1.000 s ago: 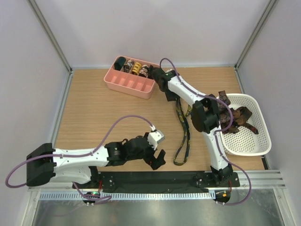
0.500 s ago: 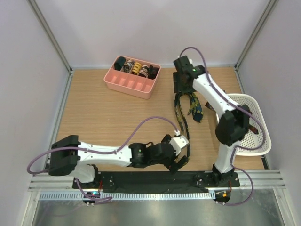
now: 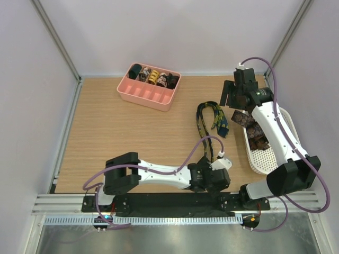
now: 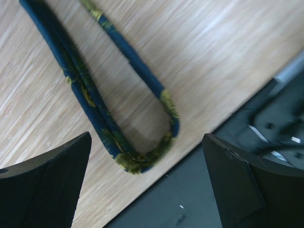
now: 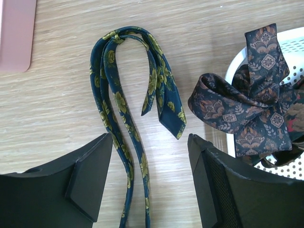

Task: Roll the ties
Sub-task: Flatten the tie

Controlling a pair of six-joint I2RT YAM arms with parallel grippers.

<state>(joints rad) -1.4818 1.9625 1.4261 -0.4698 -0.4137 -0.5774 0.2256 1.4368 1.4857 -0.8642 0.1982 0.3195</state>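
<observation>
A navy tie [image 3: 203,128] with yellow-green print lies folded on the wooden table, with its pointed end [image 5: 173,119] beside the strands. Its near loop [image 4: 134,153] rests by the table's front edge. My left gripper [image 3: 220,180] hovers over that loop and is open, with the loop [image 4: 166,107] lying ahead of its wide-apart fingers [image 4: 45,183]. My right gripper [image 3: 228,99] is raised over the tie's far fold [image 5: 124,34], open and empty. Several rolled ties [image 3: 153,78] sit in the pink tray [image 3: 144,96]. Dark patterned ties [image 5: 240,111] spill from the white basket [image 3: 260,165].
The black base rail [image 4: 223,190] runs just past the table's front edge, right under the left gripper. The pink tray's corner [image 5: 16,33] shows at the far left of the right wrist view. The basket rim [image 5: 235,59] is close to the right finger.
The left arm swept right along the front edge to the tie's near loop. The right arm swung from beside the pink tray toward the basket. The navy tie now lies folded, and both grippers opened wider.
</observation>
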